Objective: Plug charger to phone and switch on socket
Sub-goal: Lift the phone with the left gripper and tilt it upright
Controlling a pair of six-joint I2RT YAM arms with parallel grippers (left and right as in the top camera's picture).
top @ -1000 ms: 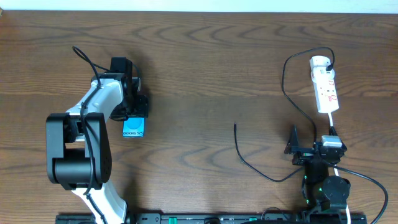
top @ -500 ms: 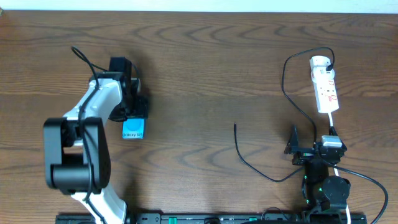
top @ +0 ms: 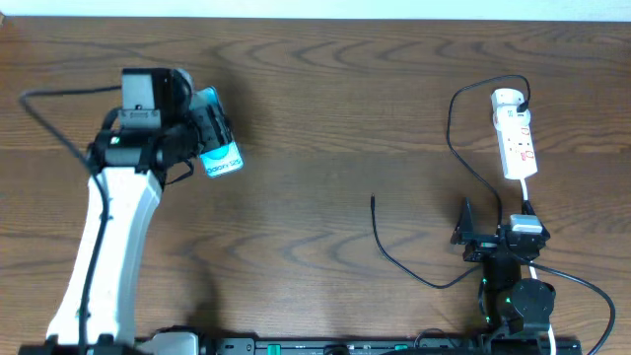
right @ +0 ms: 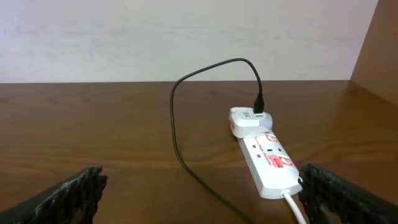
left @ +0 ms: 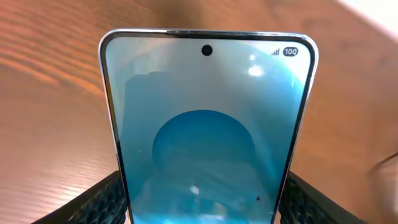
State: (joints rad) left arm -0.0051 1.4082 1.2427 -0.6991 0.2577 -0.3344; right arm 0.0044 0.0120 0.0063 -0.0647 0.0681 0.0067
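My left gripper [top: 209, 138] is shut on the phone [top: 221, 158], whose blue screen fills the left wrist view [left: 208, 137]; it is held tilted above the table at the far left. The charger cable [top: 394, 258] lies on the table, its free connector tip [top: 373, 199] near the middle. Its black plug sits in a white adapter at the far end of the socket [top: 514, 133], also shown in the right wrist view [right: 267, 155]. My right gripper [top: 471, 232] is open and empty, low near the front edge, short of the socket.
The socket's white cord [top: 527, 202] runs toward the right arm's base [top: 518, 296]. The brown wooden table [top: 315, 118] spreads between the two arms. A pale wall [right: 186, 37] stands behind the far edge.
My left gripper has lifted the phone off the table and swung it up and back, tilting it. The right arm, cable and socket have not moved.
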